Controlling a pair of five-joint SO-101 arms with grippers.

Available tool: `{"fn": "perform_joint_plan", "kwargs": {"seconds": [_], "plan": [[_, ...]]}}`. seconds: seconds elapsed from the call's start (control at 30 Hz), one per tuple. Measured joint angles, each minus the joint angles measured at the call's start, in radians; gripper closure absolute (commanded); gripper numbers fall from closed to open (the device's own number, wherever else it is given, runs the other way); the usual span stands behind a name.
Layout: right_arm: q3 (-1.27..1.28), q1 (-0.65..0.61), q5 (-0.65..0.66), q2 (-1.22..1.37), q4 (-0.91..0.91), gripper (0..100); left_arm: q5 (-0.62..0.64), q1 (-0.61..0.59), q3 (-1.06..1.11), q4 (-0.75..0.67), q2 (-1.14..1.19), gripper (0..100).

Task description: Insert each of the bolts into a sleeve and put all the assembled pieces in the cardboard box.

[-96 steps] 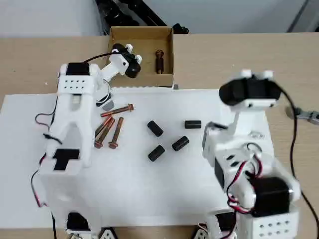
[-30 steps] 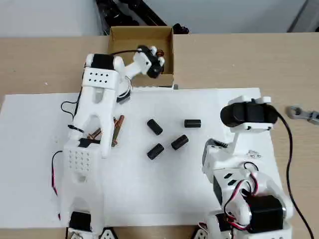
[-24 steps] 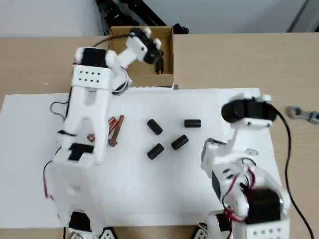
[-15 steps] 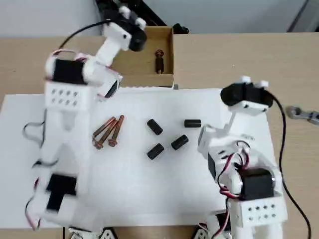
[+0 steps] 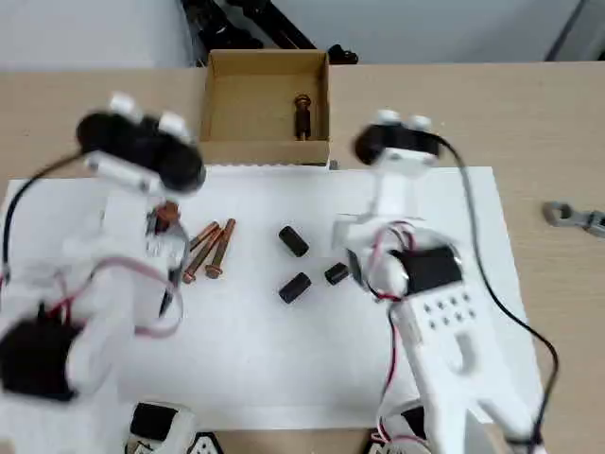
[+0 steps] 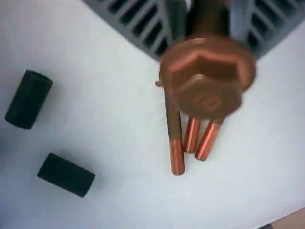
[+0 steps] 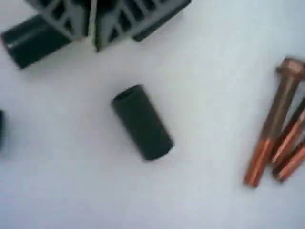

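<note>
Left wrist view: left pincer (image 6: 209, 24) clenched on a bolt (image 6: 207, 78), head toward camera. Right wrist view: right pincer (image 7: 93, 36) closed, just beside a sleeve (image 7: 28, 40).

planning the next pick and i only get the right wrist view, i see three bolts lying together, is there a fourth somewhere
observer: yes, the left gripper is shut on a fourth bolt, close to the three loose bolts.
operator: how is it held
observer: by the shaft, with the head sticking out free.
operator: anything in the box yet
observer: one assembled piece lies in the cardboard box.
</note>
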Motion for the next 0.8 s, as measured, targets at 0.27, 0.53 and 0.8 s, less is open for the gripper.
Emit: {"fn": "perform_joint_plan", "kwargs": {"seconds": [0.27,0.53,0.8], "plan": [[-0.437,-0.041,0.150,0.471,0.229,99.1,0.006,0.000,0.178,0.000,-0.285,99],[-0.767,-0.051,0.388,0.859,0.399,99.0,0.043,-0.158,0.196,0.000,-0.322,99],[-0.807,-0.163,0.410,0.905,0.390,94.0,0.048,-0.210,0.204,0.000,-0.322,99]]}}
